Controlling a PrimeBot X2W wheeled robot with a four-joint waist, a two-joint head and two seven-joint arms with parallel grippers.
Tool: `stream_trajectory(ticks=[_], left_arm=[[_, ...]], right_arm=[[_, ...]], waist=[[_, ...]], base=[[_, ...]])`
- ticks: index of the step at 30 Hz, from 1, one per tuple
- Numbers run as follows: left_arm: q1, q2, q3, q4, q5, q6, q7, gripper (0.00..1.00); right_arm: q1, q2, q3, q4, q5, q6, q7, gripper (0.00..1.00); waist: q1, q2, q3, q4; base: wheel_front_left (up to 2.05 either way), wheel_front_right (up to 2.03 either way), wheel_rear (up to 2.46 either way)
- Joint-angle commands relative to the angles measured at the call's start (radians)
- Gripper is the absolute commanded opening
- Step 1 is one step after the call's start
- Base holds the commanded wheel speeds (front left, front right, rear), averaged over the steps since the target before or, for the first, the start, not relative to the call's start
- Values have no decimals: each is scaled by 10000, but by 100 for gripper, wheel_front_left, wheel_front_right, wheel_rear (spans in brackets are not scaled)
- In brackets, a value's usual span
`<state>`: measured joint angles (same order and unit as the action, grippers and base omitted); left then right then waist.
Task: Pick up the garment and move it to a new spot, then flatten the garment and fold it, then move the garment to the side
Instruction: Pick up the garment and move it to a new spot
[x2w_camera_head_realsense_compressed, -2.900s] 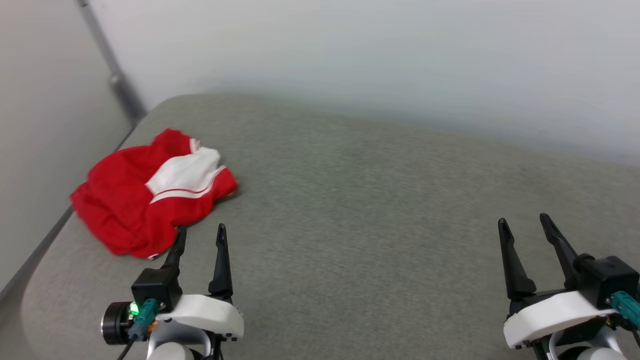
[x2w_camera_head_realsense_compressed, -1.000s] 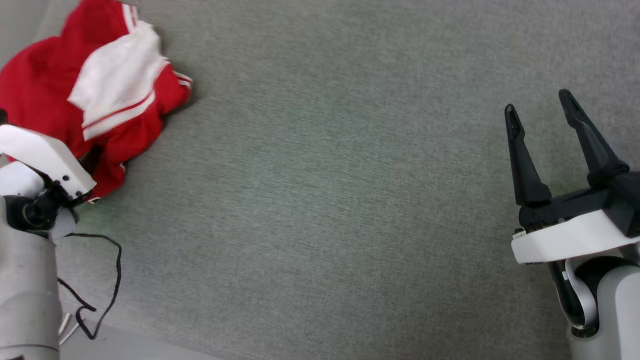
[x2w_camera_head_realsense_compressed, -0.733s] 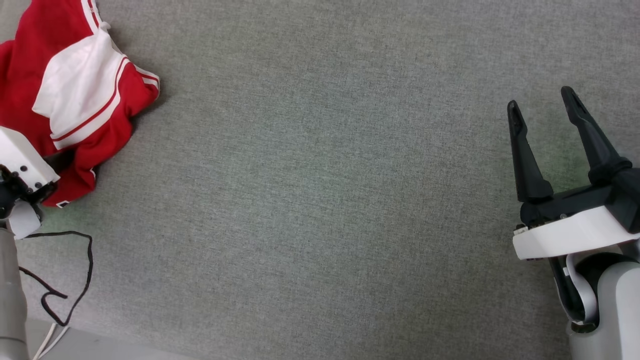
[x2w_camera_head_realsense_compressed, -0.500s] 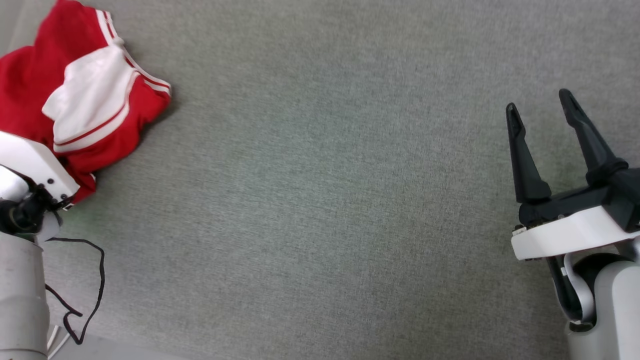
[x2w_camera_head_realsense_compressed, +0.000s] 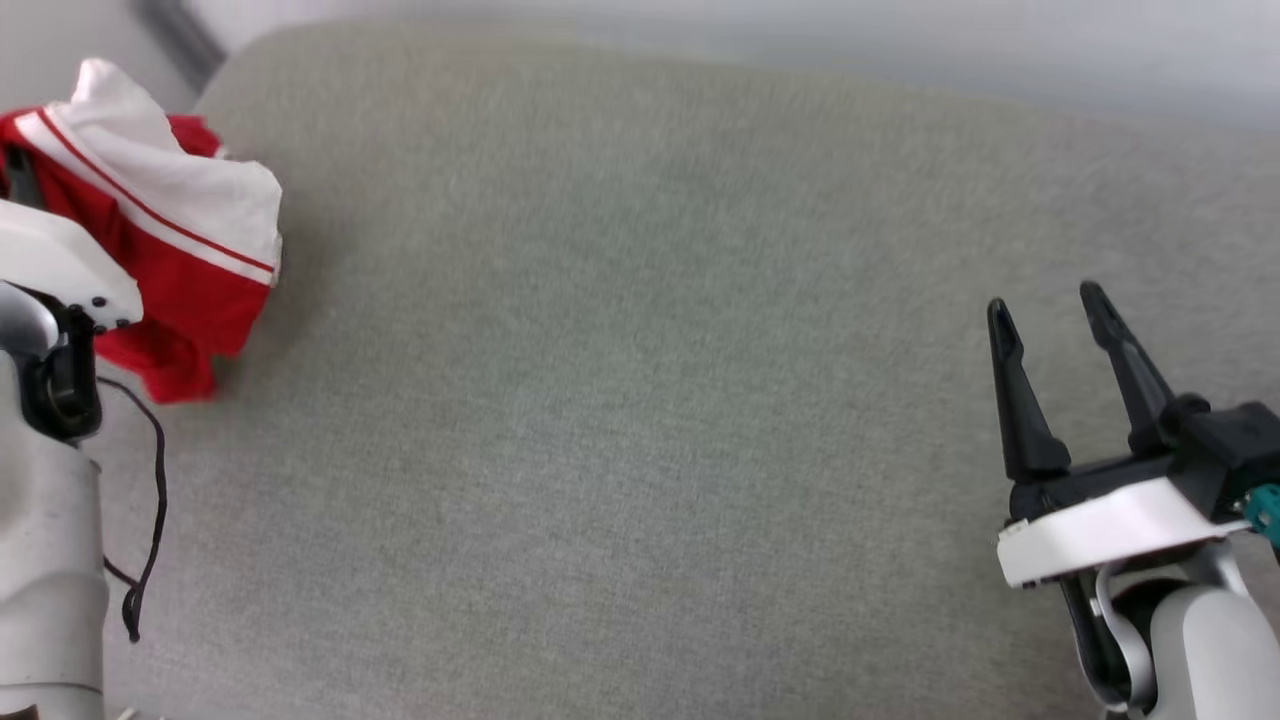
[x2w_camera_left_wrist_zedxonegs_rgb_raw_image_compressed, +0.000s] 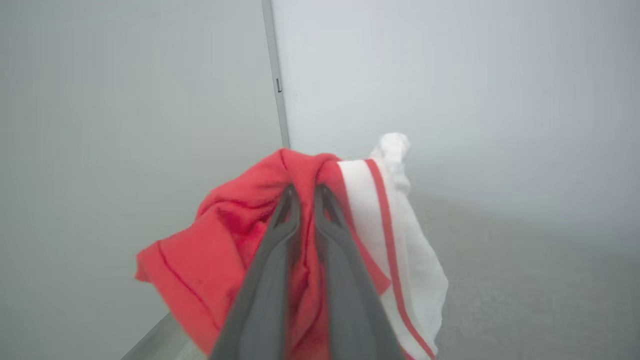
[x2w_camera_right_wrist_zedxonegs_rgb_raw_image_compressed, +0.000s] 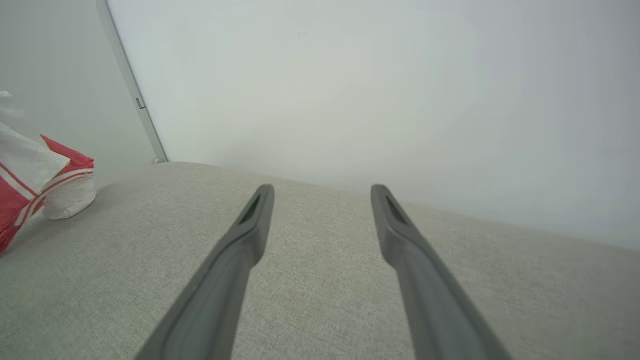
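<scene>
The garment (x2w_camera_head_realsense_compressed: 185, 285), red with a white, red-striped sleeve, hangs bunched at the far left of the grey table. In the left wrist view my left gripper (x2w_camera_left_wrist_zedxonegs_rgb_raw_image_compressed: 306, 194) is shut on a fold of the garment's (x2w_camera_left_wrist_zedxonegs_rgb_raw_image_compressed: 220, 250) red cloth, which drapes round both fingers, with the white sleeve hanging on the right. In the head view a dark finger of the gripper shows beyond the pale left wrist (x2w_camera_head_realsense_compressed: 55, 270). My right gripper (x2w_camera_head_realsense_compressed: 1040, 300) stands open over bare table at the lower right, far from the cloth. The right wrist view shows my right gripper (x2w_camera_right_wrist_zedxonegs_rgb_raw_image_compressed: 322, 190) with nothing in it and the garment (x2w_camera_right_wrist_zedxonegs_rgb_raw_image_compressed: 30, 175) at the far left.
The grey padded table (x2w_camera_head_realsense_compressed: 640, 420) spreads between the arms. A pale wall (x2w_camera_right_wrist_zedxonegs_rgb_raw_image_compressed: 350, 75) stands behind it, with a metal strip (x2w_camera_right_wrist_zedxonegs_rgb_raw_image_compressed: 132, 90) in the left corner. The table's rounded left corner lies just behind the garment. A black cable (x2w_camera_head_realsense_compressed: 150, 500) hangs from the left arm.
My left gripper has shut on the garment and raised it off the table, so the sleeve now hangs down. The head camera has tilted up. The right gripper stays open.
</scene>
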<state>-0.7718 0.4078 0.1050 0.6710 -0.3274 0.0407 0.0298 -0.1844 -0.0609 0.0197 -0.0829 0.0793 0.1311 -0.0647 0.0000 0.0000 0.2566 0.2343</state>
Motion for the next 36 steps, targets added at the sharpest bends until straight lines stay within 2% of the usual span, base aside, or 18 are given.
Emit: stream_trajectory(ticks=[1, 6, 12, 24, 27, 31, 36], left_arm=[[-40, -36, -37, -130, 82, 4, -255, 0], [223, -321, -374, -691, 253, -117, -1012, 0], [674, -996, -999, -1632, 351, -254, -1178, 0], [1964, -2990, -2726, -3268, 78, -777, -1236, 0], [2491, -3328, -3399, -3431, -41, -897, -1255, 0], [3348, -3493, -4286, -3227, -365, -970, -1190, 0], [4429, -3570, -5146, -2643, -690, -739, -1113, 0]], right_arm=[[161, 51, -48, 55, 21, -7, -63, 100], [628, 112, -270, 125, 164, -7, -122, 100], [1021, 110, -366, 75, 451, -7, -75, 100], [1340, 113, -407, -96, 662, -5, 67, 100], [1407, 110, -492, -122, 732, -7, 38, 100], [1395, 113, -525, -113, 820, -5, -10, 100], [1349, 111, -512, -67, 927, -7, -82, 100]], waist=[[0, 0, -629, -267], [0, 0, -1360, -761], [0, 0, -1916, -1699], [0, 0, -1958, -3608], [0, 0, -1838, -3845], [0, 0, -1614, -3978], [0, 0, -1337, -3855]], base=[[0, 0, 0], [0, 0, 0], [0, 0, 0], [0, 0, 0], [0, 0, 0], [0, 0, 0], [0, 0, 0]])
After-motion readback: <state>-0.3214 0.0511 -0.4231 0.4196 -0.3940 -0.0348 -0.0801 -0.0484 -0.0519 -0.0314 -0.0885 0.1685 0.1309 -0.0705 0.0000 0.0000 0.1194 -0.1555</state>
